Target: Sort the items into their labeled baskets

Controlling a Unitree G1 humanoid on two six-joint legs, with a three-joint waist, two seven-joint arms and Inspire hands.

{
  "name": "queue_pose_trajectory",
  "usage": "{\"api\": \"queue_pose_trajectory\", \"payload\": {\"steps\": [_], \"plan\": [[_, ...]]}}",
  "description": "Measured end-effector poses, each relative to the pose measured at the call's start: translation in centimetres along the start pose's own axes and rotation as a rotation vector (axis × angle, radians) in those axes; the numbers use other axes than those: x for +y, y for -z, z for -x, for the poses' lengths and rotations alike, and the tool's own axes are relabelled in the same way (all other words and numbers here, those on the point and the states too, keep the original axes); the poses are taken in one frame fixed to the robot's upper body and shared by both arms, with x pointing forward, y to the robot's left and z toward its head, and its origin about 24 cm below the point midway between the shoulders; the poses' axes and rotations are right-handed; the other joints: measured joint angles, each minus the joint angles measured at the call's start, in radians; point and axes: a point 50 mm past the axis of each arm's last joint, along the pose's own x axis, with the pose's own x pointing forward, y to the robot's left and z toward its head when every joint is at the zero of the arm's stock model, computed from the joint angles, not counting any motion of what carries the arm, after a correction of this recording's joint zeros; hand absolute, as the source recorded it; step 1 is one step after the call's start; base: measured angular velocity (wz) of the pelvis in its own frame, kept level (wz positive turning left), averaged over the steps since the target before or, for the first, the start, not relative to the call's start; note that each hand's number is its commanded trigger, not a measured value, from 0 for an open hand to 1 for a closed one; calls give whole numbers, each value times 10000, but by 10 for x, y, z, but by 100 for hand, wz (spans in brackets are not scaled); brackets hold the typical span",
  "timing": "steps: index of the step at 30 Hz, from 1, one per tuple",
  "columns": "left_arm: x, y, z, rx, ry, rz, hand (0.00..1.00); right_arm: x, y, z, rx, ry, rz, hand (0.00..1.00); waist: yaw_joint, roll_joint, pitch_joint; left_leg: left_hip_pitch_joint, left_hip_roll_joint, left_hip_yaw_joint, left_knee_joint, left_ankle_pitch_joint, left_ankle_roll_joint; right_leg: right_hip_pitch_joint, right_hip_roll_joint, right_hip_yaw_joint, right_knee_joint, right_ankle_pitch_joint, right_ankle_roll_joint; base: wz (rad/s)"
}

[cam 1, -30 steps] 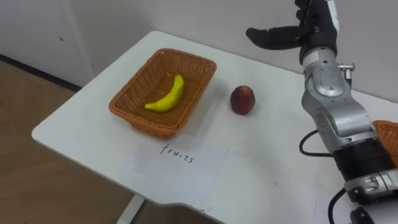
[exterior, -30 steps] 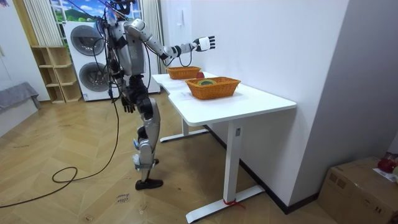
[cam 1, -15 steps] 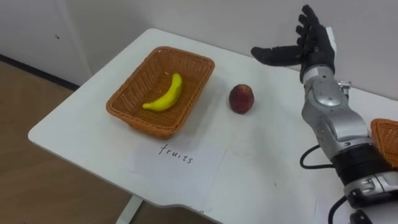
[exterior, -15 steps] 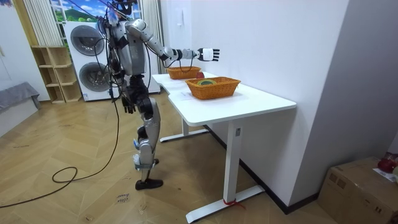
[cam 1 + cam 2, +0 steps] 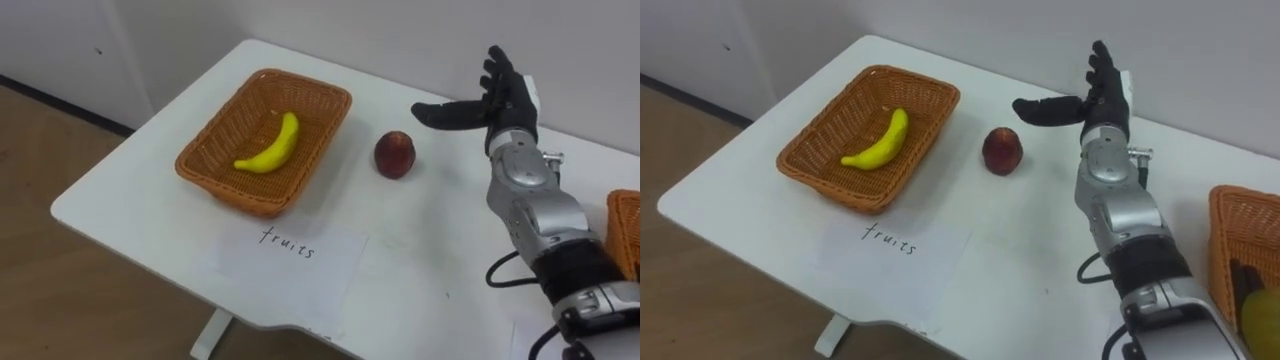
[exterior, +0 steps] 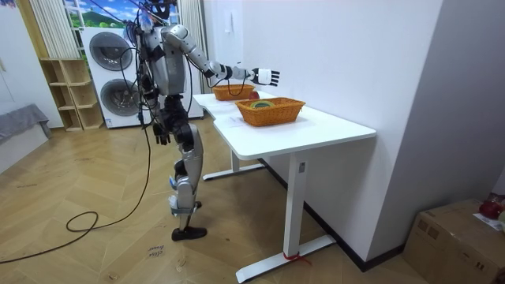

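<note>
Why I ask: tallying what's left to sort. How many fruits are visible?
2. A banana lies in the left basket; a red fruit sits on the table beside it. The right basket, cut off, may hide more.

White tabletop (image 5: 125, 195), rounded at the near-left corner, on white legs (image 6: 293, 207). Near its front edge, flat on it, a white sheet of paper (image 5: 290, 262) with one handwritten word. Below and to the left, wooden floor (image 5: 50, 300); behind, a pale wall (image 5: 60, 40). Far off at the room view's left, two stacked washing machines (image 6: 106, 79) beside a wooden shelf (image 6: 67, 95). At the room view's lower right, a cardboard box (image 6: 450, 241).
</note>
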Motion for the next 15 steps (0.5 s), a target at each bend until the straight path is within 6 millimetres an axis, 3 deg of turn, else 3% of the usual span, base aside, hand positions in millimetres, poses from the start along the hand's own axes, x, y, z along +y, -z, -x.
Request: {"api": "queue_pose_trajectory", "payload": {"steps": [15], "plan": [[3, -9, -1, -330, -110, 56, 0, 14, 3, 3, -48, -901, 443, 0, 171, -96, 1, -167, 59, 180, -23, 0, 4, -340, -11, 133, 145, 0, -1, -4]]}}
